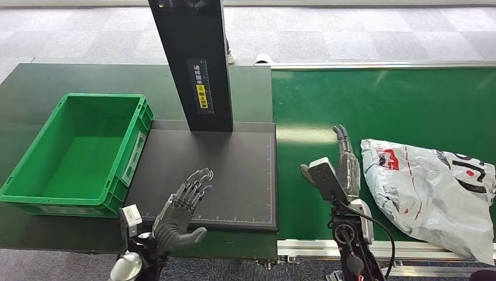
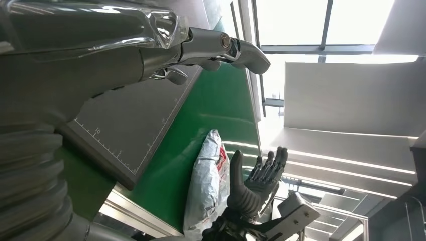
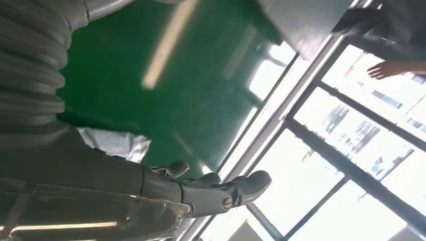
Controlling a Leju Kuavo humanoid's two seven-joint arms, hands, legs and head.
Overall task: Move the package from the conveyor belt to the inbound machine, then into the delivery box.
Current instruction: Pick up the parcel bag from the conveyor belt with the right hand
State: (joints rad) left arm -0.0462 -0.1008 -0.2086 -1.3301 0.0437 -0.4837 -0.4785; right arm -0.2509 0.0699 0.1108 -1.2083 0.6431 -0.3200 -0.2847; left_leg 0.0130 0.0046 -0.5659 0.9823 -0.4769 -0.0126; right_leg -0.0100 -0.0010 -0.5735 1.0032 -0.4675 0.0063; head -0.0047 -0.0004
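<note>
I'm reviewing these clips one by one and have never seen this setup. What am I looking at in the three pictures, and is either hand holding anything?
The wide picture comes from the robot's head, looking down at its own two arms. The other two come from cameras at its wrists, so they look tilted.

On the right runs a green conveyor belt with a white plastic package lying on it. In the middle is the inbound machine: a flat black plate with a dark upright post. On the left stands the delivery box, a green crate with nothing visible inside.

The left hand hovers over the black plate, fingers spread, holding nothing. The right hand is over the belt just beside the package, fingers straight, also holding nothing. The package has not been picked up yet.
</note>
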